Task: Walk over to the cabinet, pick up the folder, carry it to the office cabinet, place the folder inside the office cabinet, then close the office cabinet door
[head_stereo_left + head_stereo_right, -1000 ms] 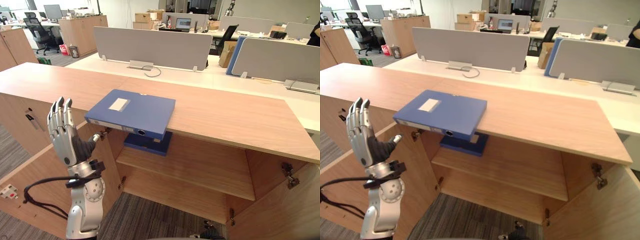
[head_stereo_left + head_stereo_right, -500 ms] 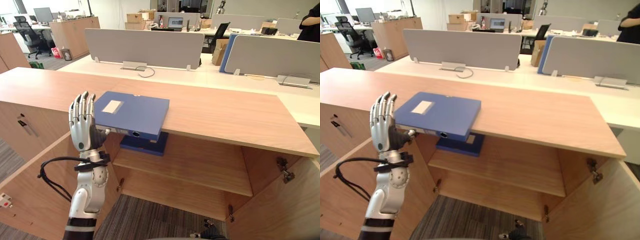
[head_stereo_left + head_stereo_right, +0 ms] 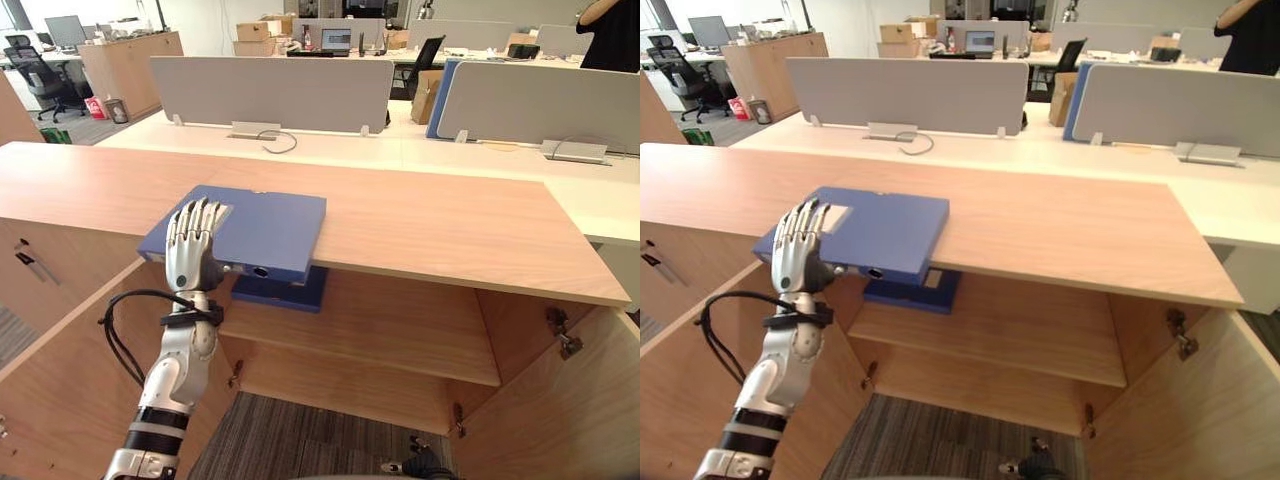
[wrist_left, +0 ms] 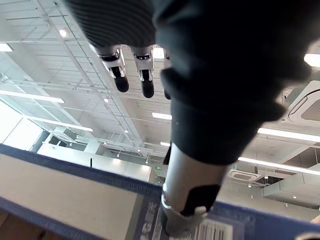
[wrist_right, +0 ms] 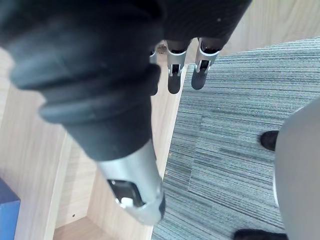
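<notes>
A: Since the blue folder (image 3: 250,228) lies flat on the cabinet top (image 3: 450,225) with its spine hanging over the front edge, we get a free lip to grab.
B: Agreed. Our left hand (image 3: 192,250) is at the folder's near left corner, fingers straight, gripping nothing. The thumb sits by the spine; we can't tell if it touches.
A: Our right hand (image 5: 174,80) hangs low over the carpet (image 5: 240,125), fingers loose, empty.
B: Handling: we judge it a rigid board binder that won't flex. Weight is unknown and depends on contents. The cover looks smooth, so likely slippery in a pinch.
A: So we take it at the overhanging spine, fingers on top, thumb under. A corner grip may let it swing; nearer mid-spine looks safer.
B: Mind the second blue folder (image 3: 285,290) on the shelf (image 3: 400,340) just below. We shouldn't snag it.
</notes>
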